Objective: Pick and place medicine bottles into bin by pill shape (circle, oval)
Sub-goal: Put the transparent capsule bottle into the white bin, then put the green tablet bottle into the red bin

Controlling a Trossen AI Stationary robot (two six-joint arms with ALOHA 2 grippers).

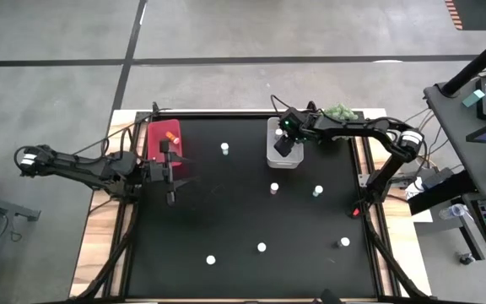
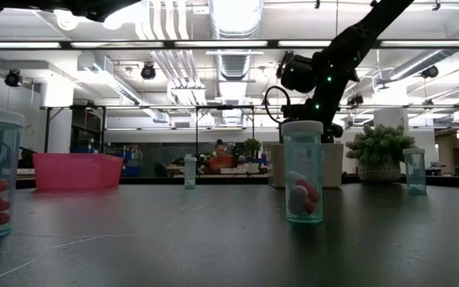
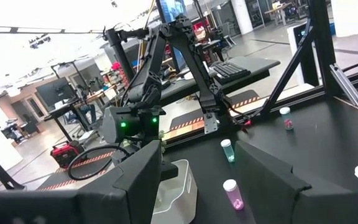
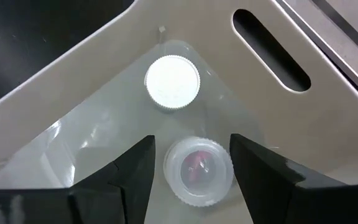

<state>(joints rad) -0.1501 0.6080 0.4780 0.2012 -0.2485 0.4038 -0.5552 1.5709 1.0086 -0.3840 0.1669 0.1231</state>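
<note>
Right gripper (image 4: pixel 191 168) over white bin (image 4: pixel 328 130); bottle (image 4: pixel 199 169) between parted jaws, apparently untouched.

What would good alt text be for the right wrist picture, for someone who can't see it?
Looking straight down into a pale plastic bin, the right gripper has its two dark fingers spread on either side of a small clear bottle with something pinkish inside. A second bottle with a white cap stands just beyond it, also inside the bin.
</note>
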